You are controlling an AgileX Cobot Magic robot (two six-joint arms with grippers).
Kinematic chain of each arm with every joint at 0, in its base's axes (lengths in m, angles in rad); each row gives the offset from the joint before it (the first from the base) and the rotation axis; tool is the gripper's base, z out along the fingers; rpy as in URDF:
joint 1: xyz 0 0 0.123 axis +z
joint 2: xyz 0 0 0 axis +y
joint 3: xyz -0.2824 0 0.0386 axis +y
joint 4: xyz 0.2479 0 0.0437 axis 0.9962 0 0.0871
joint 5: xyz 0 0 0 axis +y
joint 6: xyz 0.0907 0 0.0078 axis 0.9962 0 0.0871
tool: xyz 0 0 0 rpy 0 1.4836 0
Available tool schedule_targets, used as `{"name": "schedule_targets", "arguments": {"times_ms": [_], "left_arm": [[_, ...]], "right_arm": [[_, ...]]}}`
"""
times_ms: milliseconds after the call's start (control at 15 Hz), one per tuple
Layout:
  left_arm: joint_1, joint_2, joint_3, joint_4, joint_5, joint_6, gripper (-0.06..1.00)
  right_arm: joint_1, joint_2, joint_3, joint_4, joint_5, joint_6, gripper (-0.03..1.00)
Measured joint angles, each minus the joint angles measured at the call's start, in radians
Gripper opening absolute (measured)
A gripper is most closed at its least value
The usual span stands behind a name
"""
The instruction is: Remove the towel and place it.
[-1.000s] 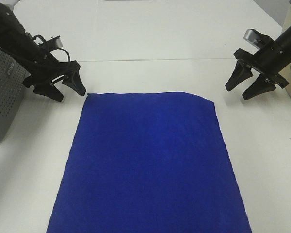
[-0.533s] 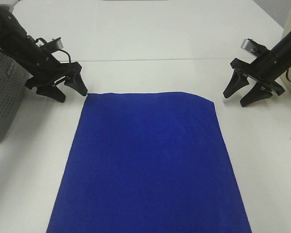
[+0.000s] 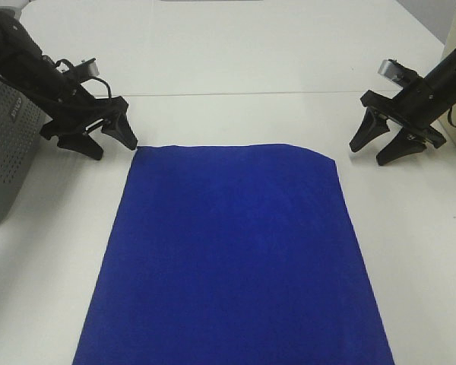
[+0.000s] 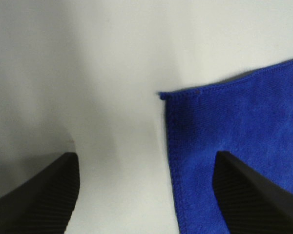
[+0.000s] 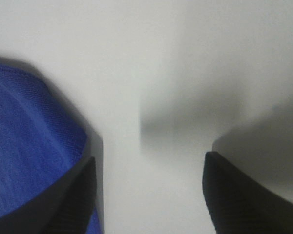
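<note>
The white tabletop (image 3: 235, 61) carries the blue towel (image 3: 232, 258), spread flat across its middle and near part. A grey perforated basket (image 3: 4, 152) stands well left of the towel. The left claw (image 3: 114, 150) is released, its fingers spread at the towel's far left corner. The right claw (image 3: 367, 155), also released and spread, is just beside the far right corner.

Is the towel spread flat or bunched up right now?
Spread flat: the towel lies smooth on the table, no folds showing; near edge out of frame.
</note>
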Motion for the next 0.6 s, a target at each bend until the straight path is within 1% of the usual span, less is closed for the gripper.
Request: {"name": "schedule_targets", "arguments": {"times_ms": [200,267,600], "left_arm": [[0.0,0.0,0.0,-0.004,0.0,0.0,0.72],[0.0,0.001,0.0,-0.009,0.0,0.0,0.72],[-0.017,0.003,0.0,-0.018,0.003,0.022,0.72]], "right_arm": [[0.019,0.0,0.0,-0.032,-0.016,0.016,0.64],[0.045,0.003,0.0,-0.035,-0.018,0.018,0.64],[0.095,0.022,-0.011,0.0,-0.02,0.041,0.64]]}}
